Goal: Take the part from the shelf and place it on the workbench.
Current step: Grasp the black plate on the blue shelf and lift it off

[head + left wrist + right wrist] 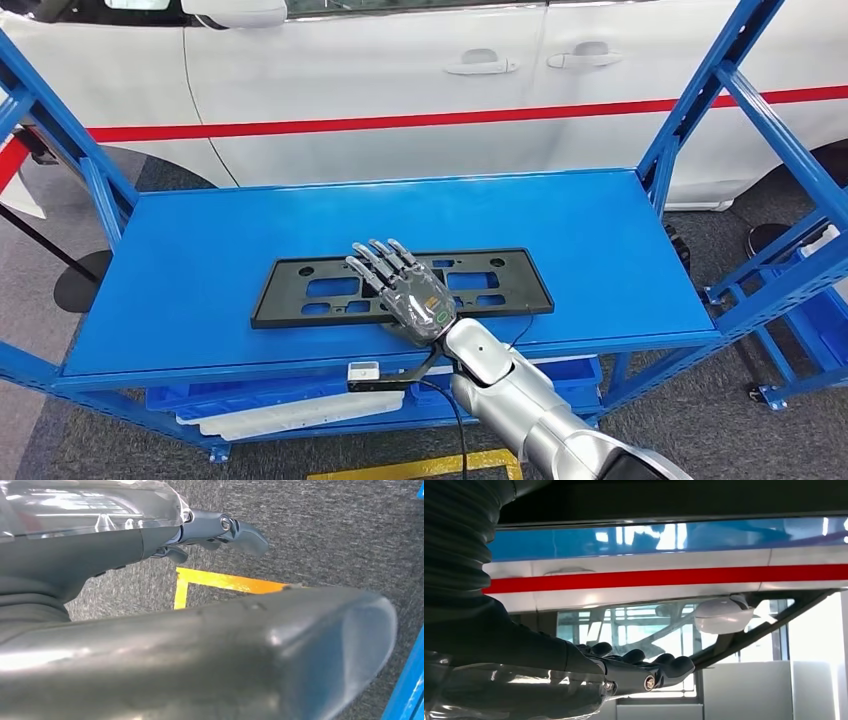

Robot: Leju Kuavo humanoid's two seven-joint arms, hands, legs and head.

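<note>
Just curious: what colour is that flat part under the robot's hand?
Black part, clearest in the head view.

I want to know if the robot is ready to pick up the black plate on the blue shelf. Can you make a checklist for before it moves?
1. Black plate lies flat on the blue shelf: ok.
2. Right robot hand is over the plate: ok.
3. Right robot hand holds the plate: no; the fingers lie stretched out on top.
4. Nothing else sits on the plate: ok.
5. Left robot hand is out of the way, hanging over the floor: ok.
6. Workbench ready: cannot tell.
</note>
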